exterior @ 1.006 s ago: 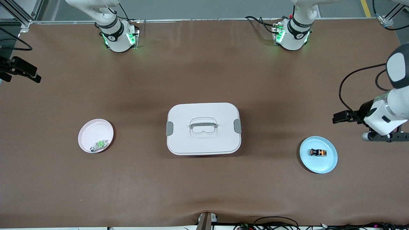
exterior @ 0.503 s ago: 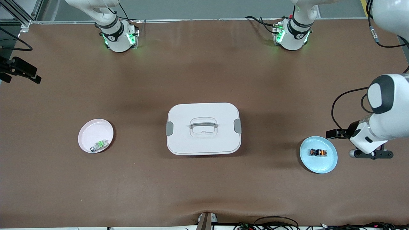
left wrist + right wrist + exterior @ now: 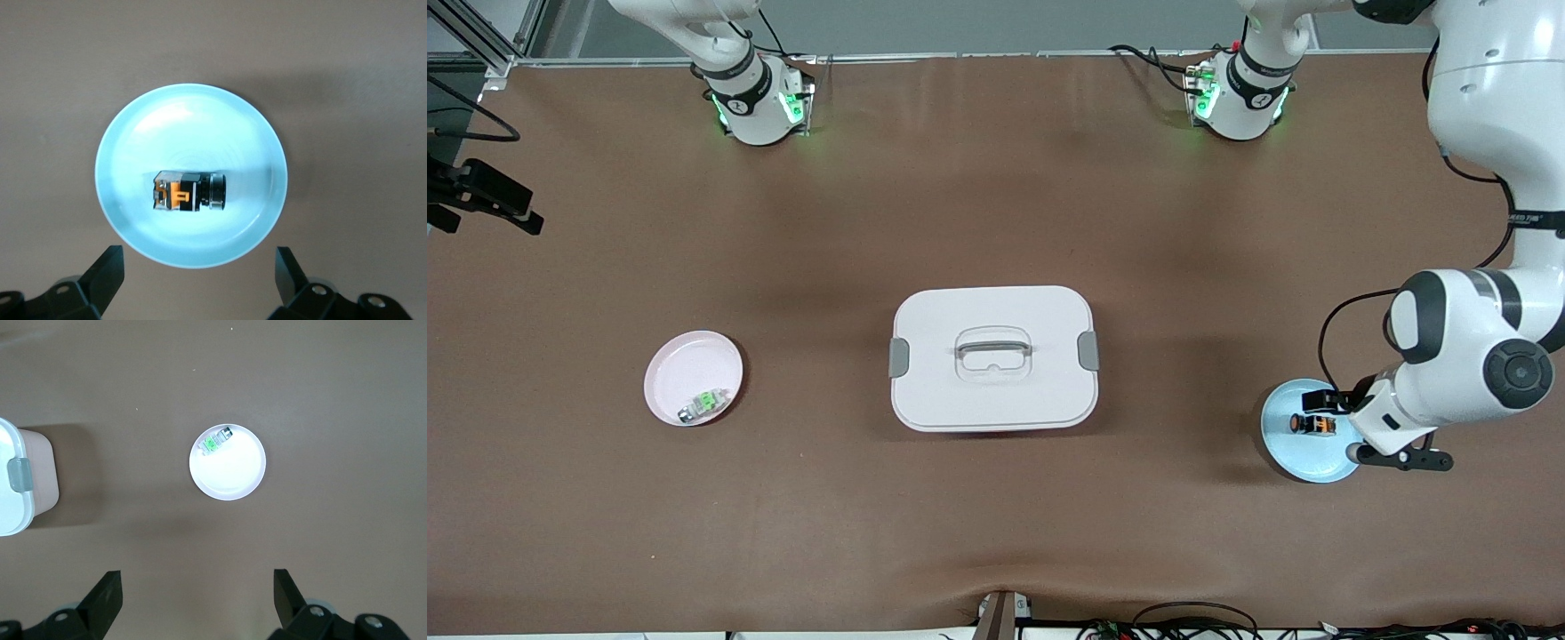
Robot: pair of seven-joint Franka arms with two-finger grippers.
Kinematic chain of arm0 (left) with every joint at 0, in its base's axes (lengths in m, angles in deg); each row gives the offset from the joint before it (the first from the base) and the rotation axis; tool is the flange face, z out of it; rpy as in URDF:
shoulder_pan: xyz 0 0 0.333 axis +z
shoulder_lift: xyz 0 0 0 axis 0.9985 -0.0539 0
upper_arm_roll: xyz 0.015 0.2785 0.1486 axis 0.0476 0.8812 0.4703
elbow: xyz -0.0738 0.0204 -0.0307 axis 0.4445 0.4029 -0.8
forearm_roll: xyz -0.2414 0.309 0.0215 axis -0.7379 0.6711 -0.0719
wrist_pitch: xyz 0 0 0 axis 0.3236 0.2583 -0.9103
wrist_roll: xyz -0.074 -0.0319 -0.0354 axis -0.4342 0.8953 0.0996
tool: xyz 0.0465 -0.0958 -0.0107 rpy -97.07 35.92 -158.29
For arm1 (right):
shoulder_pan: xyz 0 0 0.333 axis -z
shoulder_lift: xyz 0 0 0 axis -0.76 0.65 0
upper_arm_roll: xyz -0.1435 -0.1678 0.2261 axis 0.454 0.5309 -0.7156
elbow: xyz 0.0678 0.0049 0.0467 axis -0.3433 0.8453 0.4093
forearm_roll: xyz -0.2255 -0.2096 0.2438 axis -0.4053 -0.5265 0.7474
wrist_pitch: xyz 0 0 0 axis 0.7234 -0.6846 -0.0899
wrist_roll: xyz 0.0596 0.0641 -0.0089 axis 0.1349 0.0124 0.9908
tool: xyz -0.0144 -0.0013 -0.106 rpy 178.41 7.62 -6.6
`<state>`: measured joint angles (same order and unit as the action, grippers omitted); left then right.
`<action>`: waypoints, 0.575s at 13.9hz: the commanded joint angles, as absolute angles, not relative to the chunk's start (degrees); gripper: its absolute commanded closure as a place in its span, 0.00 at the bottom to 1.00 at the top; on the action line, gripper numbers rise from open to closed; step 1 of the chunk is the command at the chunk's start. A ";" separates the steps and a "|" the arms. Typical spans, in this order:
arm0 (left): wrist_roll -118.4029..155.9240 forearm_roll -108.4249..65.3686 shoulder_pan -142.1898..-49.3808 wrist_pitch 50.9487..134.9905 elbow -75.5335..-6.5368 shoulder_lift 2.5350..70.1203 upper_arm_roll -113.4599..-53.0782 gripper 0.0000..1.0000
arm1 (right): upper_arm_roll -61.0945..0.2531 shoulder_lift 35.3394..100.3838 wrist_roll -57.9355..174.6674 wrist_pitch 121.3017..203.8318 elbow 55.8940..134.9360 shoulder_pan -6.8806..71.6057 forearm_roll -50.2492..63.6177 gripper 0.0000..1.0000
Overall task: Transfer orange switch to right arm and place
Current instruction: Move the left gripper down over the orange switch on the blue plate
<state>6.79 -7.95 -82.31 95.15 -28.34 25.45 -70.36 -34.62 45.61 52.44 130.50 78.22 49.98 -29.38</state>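
Observation:
The orange switch (image 3: 1313, 425) lies on its side on a light blue plate (image 3: 1294, 455) toward the left arm's end of the table. In the left wrist view the switch (image 3: 190, 192) sits at the middle of the plate (image 3: 133, 133). My left gripper (image 3: 1392, 458) hovers over the plate's edge. It is open and empty (image 3: 198, 257), with its fingers wide apart above the rim. My right gripper (image 3: 198, 577) is open and empty, high over the table by the pink plate (image 3: 233, 480). The right arm waits.
A white lidded container (image 3: 993, 356) with grey clips stands mid-table, and its corner shows in the right wrist view (image 3: 20, 480). The pink plate (image 3: 685, 364) toward the right arm's end holds a small green-and-silver part (image 3: 701, 405).
The left arm has swung in over the blue plate, toward the front camera. Its gripper now hangs over the plate's edge. The switch and the right arm have not moved.

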 commanded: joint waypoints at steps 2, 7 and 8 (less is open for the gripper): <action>3.52 -6.38 -82.16 97.61 -27.10 23.37 -70.48 0.00 | -34.64 44.75 52.19 130.44 78.57 50.43 -28.93 0.00; 3.52 -6.38 -81.90 100.95 -26.93 20.21 -70.39 0.00 | -34.46 44.57 52.19 129.74 78.92 50.95 -28.40 0.00; 3.43 -6.21 -81.38 102.09 -27.02 19.51 -70.39 0.00 | -34.46 44.57 52.19 129.74 79.01 51.30 -28.23 0.00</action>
<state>4.40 -7.34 -82.18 100.26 -28.26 21.47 -70.31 -34.37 45.61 52.43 130.13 78.25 50.23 -29.30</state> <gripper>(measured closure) 0.000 0.000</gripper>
